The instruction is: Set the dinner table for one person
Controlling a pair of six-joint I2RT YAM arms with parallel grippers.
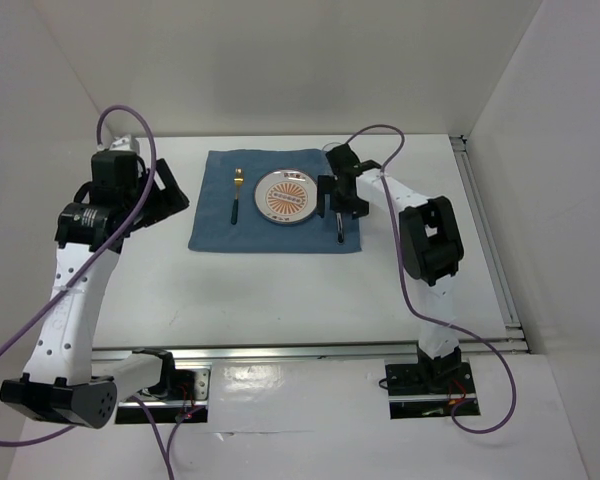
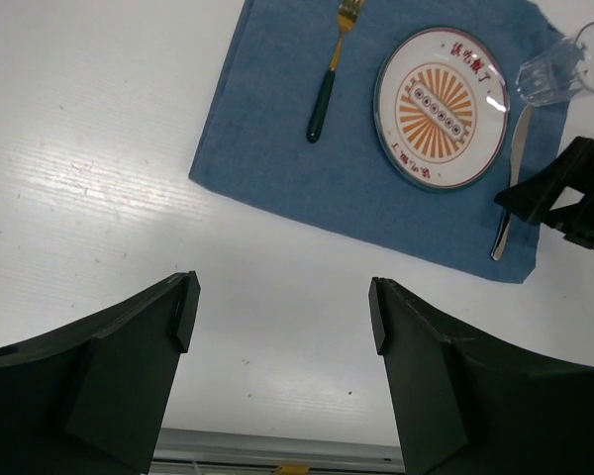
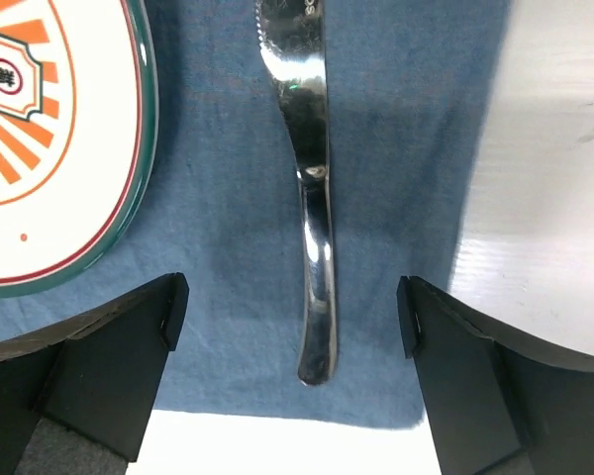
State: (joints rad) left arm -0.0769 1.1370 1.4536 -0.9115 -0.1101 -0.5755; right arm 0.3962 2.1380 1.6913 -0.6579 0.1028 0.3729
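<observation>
The right jaws stood spread wide, pinching nothing. The knife lay flat on the blue placemat, centred between the two fingers and clear of both, its handle end nearest the jaws and its serrated blade pointing away from them. The plate lay on the placemat just beside the knife, ahead of one finger. Ahead of the other finger the placemat ended and the bare white tabletop began.

The left jaws were likewise spread wide and empty, hanging over bare tabletop. Ahead of them, well apart, lay the placemat with the fork, the plate and the knife. A clear glass stood at the placemat's far corner, beyond the plate.
</observation>
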